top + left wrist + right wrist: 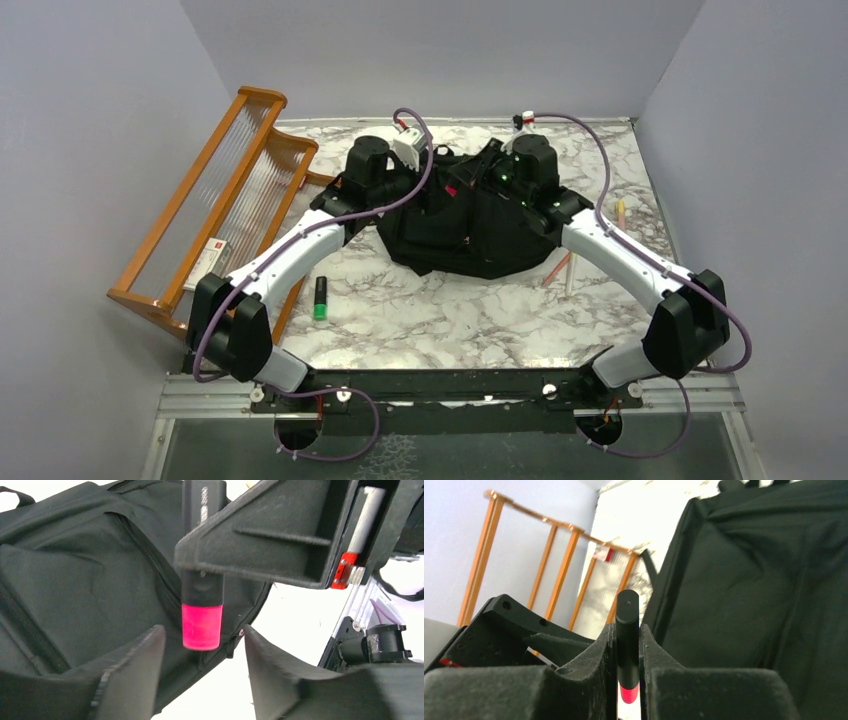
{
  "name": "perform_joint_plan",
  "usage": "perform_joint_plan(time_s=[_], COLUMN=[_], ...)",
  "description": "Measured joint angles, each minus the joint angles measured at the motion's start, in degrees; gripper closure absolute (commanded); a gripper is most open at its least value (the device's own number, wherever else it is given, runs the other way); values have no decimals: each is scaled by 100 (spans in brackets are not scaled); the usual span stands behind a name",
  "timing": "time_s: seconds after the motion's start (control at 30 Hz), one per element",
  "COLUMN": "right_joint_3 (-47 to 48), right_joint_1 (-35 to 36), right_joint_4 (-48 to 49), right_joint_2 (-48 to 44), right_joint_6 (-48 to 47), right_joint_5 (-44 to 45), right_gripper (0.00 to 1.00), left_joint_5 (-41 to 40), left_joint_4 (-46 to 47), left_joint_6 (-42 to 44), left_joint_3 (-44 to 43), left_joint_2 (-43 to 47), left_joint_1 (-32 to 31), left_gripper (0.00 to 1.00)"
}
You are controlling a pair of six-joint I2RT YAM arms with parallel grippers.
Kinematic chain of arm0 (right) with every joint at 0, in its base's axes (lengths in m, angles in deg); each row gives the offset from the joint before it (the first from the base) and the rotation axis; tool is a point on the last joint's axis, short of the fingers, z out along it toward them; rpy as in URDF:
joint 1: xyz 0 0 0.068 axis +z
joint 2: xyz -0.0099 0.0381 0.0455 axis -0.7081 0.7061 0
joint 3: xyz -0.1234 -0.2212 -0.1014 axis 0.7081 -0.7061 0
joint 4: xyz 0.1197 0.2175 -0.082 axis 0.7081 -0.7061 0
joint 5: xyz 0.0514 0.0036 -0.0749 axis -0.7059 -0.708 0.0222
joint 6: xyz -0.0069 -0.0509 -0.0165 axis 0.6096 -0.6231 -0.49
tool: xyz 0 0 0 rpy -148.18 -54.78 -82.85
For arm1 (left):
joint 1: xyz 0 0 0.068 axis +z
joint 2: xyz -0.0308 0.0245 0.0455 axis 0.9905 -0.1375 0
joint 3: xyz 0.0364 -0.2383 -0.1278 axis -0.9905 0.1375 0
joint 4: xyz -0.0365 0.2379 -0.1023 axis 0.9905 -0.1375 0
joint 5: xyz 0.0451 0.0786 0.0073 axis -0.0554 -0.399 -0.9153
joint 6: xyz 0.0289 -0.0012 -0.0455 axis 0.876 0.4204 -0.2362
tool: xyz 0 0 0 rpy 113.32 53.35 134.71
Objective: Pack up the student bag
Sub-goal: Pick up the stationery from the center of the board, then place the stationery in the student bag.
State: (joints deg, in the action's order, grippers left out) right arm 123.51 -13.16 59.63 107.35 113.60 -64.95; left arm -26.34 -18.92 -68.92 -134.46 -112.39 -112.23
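Note:
The student bag (pixel 470 235) is a black backpack lying at the back middle of the table, also in the left wrist view (pixel 75 580) and the right wrist view (pixel 749 580). Both grippers meet above it. My right gripper (pixel 627 630) is shut on a black highlighter (pixel 627 612) with a pink cap (pixel 201 627), held upright, cap down. My left gripper (pixel 201 630) stands open, its fingers (pixel 135 670) either side of the cap without touching it. From above, the highlighter (pixel 451 190) shows as a pink spot between the two wrists.
A wooden rack (pixel 220 190) leans at the left wall with a small box (pixel 208 262) on it. A green highlighter (pixel 320 298) lies to the bag's front left. Pencils (pixel 565 268) lie to the bag's right, another (pixel 620 213) near the right wall.

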Motion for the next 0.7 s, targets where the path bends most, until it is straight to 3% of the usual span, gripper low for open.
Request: perform_joint_plan(time_s=[0.33,0.7], right_joint_3=[-28,-737], right_joint_1=[-706,-1541], right_joint_4=[-778,-1434], right_joint_2=[-741,-1152], right_joint_6=[-769,-1047], right_joint_5=[1318,1375], right_gripper=[100,100], left_joint_5=[269,-533], left_joint_4=[258,-1008], left_joint_6=[-442,-229], left_joint_3=[-350,-1532], left_joint_2=[-699,-2326], left_joint_1=[-13,-426], left_gripper=[30,34])
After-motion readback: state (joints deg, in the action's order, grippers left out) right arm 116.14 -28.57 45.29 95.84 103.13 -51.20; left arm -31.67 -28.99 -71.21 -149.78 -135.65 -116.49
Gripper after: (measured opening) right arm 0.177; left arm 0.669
